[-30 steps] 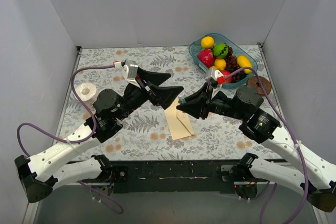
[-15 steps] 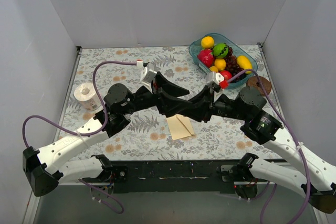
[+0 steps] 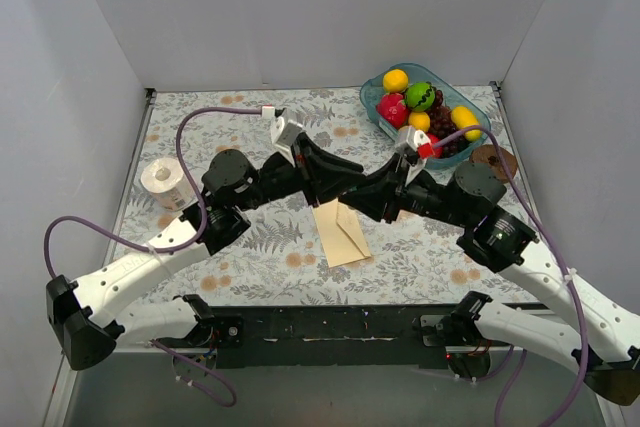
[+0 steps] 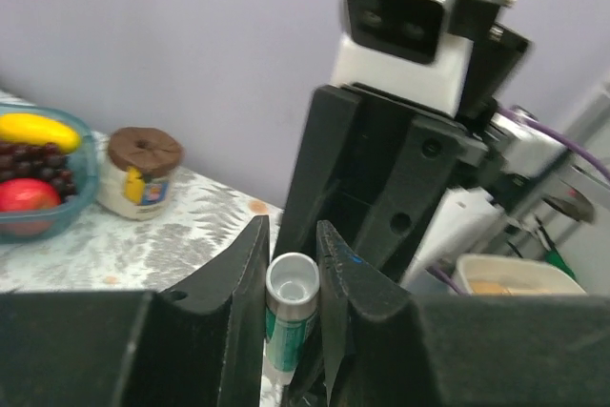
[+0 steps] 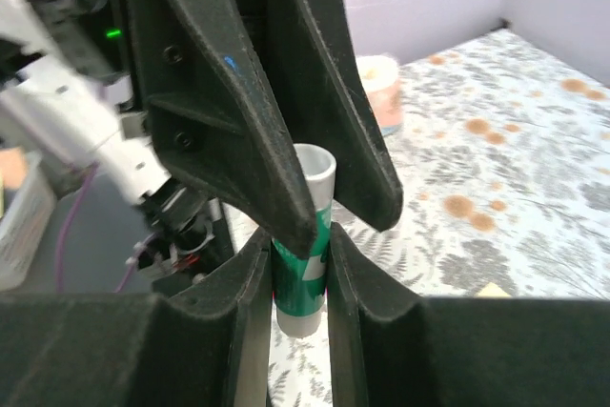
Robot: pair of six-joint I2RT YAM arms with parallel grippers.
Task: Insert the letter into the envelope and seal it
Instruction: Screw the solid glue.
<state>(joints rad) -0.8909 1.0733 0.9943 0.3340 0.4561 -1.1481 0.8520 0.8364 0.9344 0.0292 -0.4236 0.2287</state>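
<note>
Jaws of left gripper (image 4: 291, 235) and right gripper (image 5: 297, 254) both clench the glue stick (image 4: 286, 331) above the envelope (image 3: 342, 232), seemingly uncapping it.

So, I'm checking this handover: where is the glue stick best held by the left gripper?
The glue stick is best held at its white upper end, where the left gripper sits, closing across the round barrel from opposite the right gripper, which clamps the green middle.

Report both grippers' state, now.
Left gripper: shut on the glue stick.
Right gripper: shut on the same glue stick, lower down.
</note>
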